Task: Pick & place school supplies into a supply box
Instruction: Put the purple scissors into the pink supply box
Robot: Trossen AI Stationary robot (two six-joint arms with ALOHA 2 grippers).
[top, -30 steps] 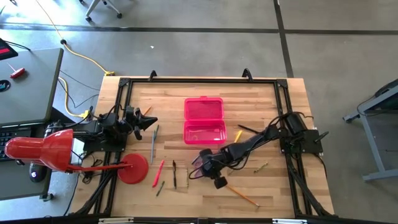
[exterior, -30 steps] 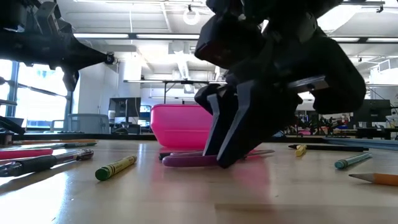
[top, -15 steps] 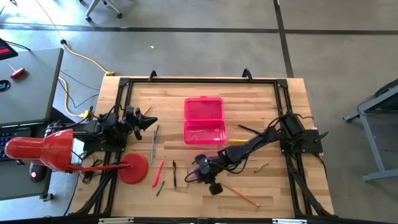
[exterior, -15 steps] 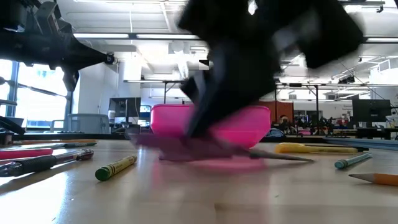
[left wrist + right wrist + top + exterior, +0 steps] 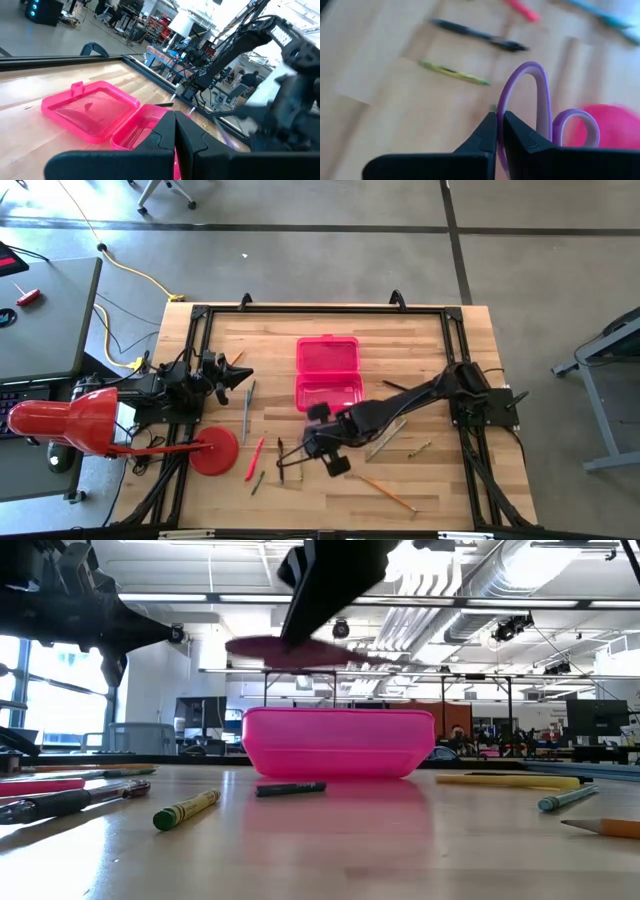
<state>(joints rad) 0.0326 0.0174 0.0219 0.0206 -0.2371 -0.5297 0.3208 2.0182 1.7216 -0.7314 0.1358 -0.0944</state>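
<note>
The purple-handled scissors (image 5: 540, 95) hang in the air, with my right gripper (image 5: 499, 119) shut on them; in the low view the scissors (image 5: 300, 650) show blurred, higher than the box's rim. The pink supply box (image 5: 329, 376) lies open at the table's middle, its lid folded back toward the far edge. Pens, crayons and a pencil lie flat on the wood: a grey pen (image 5: 246, 400), a red pen (image 5: 255, 457), a black pen (image 5: 281, 460). My right gripper (image 5: 303, 448) hovers near the box's near side. My left gripper (image 5: 175, 120) waits shut at the table's left. My right gripper pinches the rim of the larger handle loop (image 5: 503, 102) between its two fingers. The fingers slant down from the table's right side. The scissors are lifted clear of the table and lie roughly level in the hold, both loops sticking out past the fingertips.
A red round disc (image 5: 214, 450) sits near the left front. A pencil (image 5: 388, 493), a small crayon (image 5: 418, 449) and a black pen (image 5: 395, 387) lie to the right. In the low view a green crayon (image 5: 185, 808) and a black crayon (image 5: 290, 789) lie before the box.
My right gripper has taken hold of the scissors, which lay flat on the table in front of the box, and has risen with them, drifting a little toward the left. The scissors now hang clear of the wood, above the level of the box's rim.
</note>
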